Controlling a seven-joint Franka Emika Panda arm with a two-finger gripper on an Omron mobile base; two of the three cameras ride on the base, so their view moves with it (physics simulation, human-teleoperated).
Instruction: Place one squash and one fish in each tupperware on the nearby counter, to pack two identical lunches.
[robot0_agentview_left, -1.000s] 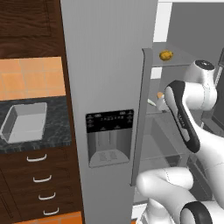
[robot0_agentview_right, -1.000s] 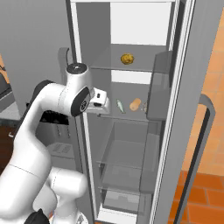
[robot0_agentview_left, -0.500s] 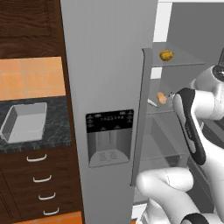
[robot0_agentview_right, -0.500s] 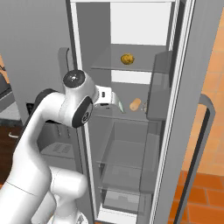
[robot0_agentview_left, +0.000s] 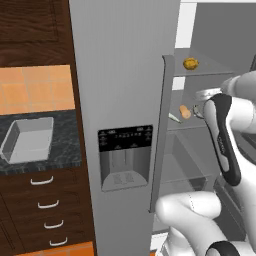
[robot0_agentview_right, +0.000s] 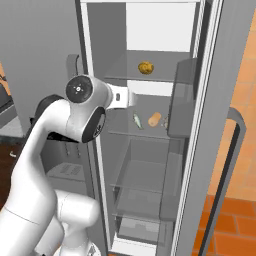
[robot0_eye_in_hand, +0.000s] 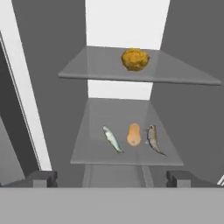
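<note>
Pincer spread wide and holding nothing, facing the open grey fridge.

I saw one shallow light grey-white tupperware tray with nothing in it on the black speckled tabletop. On the fridge's middle glass shelf lay a tan oblong squash between two slim fish, the left pale grey-green and the right darker brownish-grey, all three with their long axes running front to back. A rounder yellow-orange squash sat on the upper glass shelf.
</note>
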